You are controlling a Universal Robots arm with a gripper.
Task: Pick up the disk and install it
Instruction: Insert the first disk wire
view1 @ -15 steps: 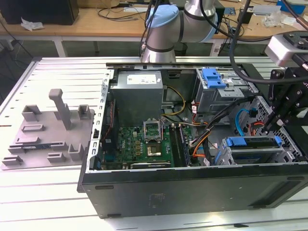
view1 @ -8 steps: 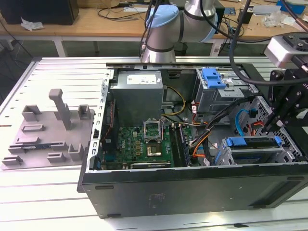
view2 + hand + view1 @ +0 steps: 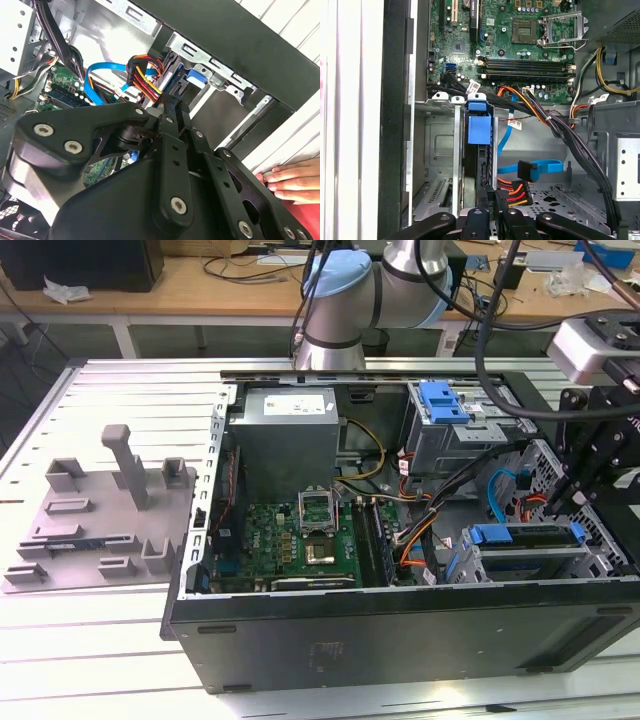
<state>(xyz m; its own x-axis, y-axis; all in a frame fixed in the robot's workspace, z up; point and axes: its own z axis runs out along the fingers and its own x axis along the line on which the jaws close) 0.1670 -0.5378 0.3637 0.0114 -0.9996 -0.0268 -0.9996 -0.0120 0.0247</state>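
Disk [image 3: 480, 127]: edge-on, a thin slab with a bright blue carrier frame.
Place: upright in the drive bay [image 3: 440, 150], at the near corner of the computer case [image 3: 400, 630], on the exterior view's right.
Gripper [image 3: 577, 512]: black, angled down into the case at the disk's end.
Grip: you cannot tell whether it clamps the disk.
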